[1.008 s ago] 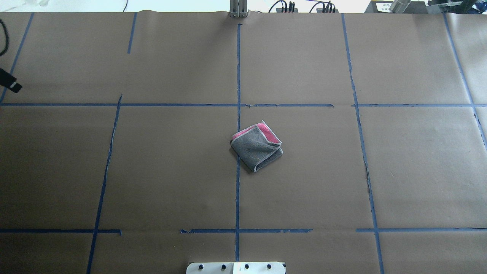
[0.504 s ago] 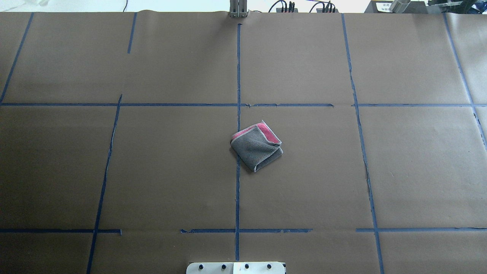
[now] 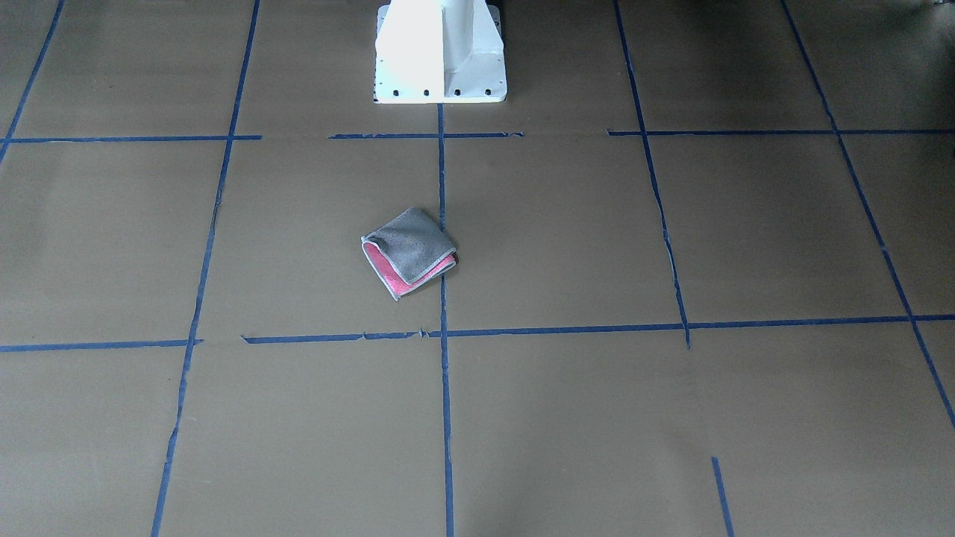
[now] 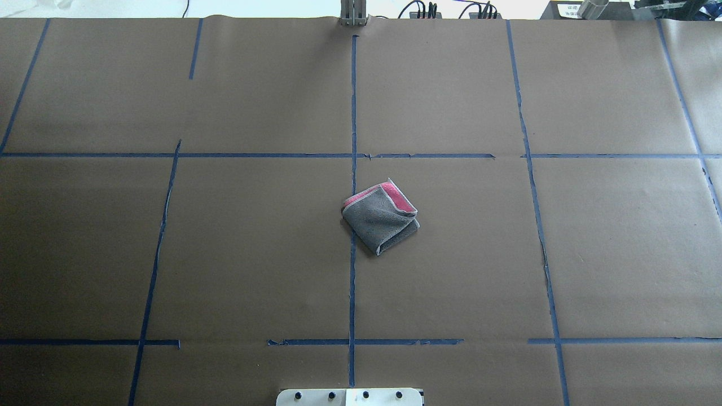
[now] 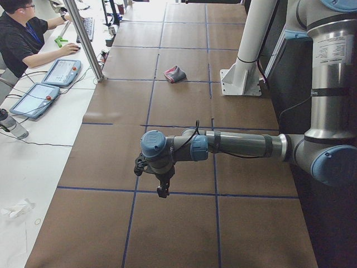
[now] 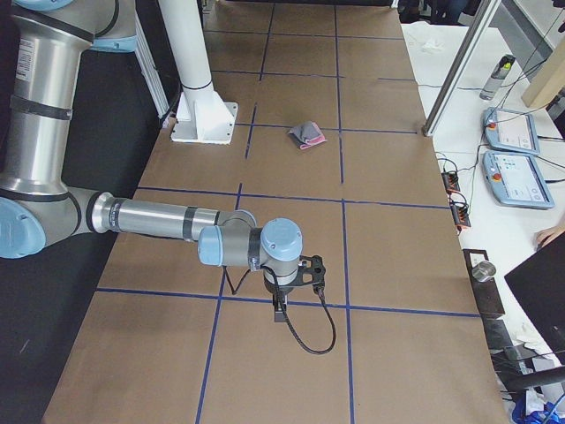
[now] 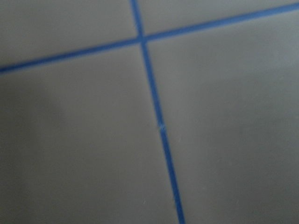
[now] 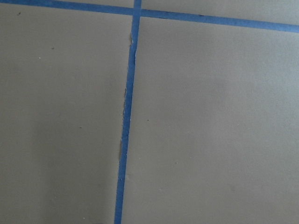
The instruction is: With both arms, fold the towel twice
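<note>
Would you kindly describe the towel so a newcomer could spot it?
The brown table is gridded with blue tape lines. In front of the white pedestal base, against the centre line, lies the towel: folded small, grey with pink peeking out, the only cloth there.

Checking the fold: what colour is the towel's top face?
Grey; the towel shows pink beneath. Best in exterior front-facing view.

I'm counting one towel [image 4: 379,217], two arms, namely the left arm [image 5: 240,146] and the right arm [image 6: 159,216], one pedestal [image 3: 440,52], two tablets, a far tablet [image 6: 510,131] and a near tablet [image 6: 521,179], and one operator [image 5: 22,36].
</note>
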Controlling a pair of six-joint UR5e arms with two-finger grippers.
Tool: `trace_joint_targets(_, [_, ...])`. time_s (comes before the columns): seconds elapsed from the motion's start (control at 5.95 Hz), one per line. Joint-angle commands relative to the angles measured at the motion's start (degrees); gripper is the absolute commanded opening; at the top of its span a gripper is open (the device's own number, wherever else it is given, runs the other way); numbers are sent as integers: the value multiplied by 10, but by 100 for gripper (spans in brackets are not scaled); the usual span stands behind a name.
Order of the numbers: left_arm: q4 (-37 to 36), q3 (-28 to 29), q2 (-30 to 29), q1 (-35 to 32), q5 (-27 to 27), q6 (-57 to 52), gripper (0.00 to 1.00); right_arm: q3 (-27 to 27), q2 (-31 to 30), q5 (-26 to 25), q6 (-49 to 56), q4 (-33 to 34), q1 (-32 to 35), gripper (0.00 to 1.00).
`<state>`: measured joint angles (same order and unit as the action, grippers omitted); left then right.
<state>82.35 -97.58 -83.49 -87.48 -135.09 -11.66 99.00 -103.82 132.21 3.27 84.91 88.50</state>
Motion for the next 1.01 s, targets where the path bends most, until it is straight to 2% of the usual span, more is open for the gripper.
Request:
trace_joint_targets(0.0, [0,1,-2,0,2,1,100,0,-2,0,2,0,0,100])
trace_joint_targets(0.84, [0,4,11,-1,-2,0,100,-12,-3,1,3,-1,-1,100])
